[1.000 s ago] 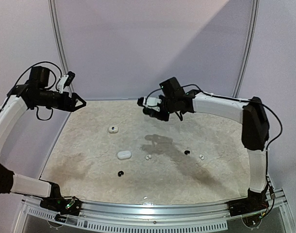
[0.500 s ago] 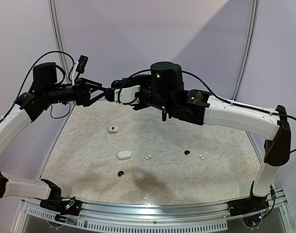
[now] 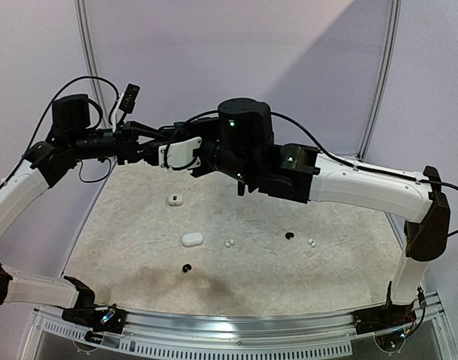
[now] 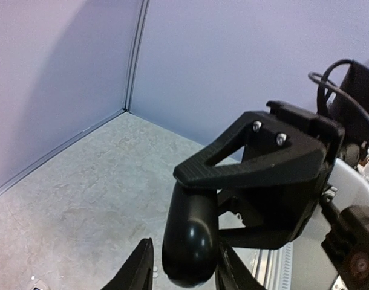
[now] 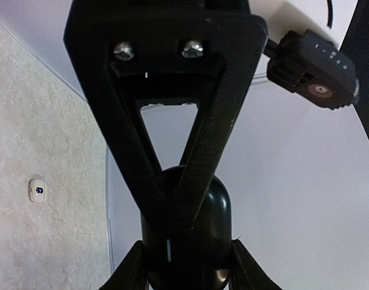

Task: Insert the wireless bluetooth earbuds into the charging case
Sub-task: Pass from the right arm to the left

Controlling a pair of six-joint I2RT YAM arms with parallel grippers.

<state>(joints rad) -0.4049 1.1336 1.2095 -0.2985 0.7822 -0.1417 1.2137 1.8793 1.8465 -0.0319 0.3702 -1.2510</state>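
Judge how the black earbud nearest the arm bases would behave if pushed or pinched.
The black earbud looks tiny and rounded, so it would probably roll or skid across the table when nudged. Its small, smooth-looking shell may slip from the jaws.

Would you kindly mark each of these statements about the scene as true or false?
1. The left gripper and the right gripper meet in mid-air above the table. True.
2. Every loose earbud on the table is white. False: one black earbud lies right of centre, and a second black earbud lies nearer the front.
3. A black rounded case sits between the right gripper's two prongs. True.
4. The white oval case is held in the left gripper. False: it lies on the table, apart from both grippers.
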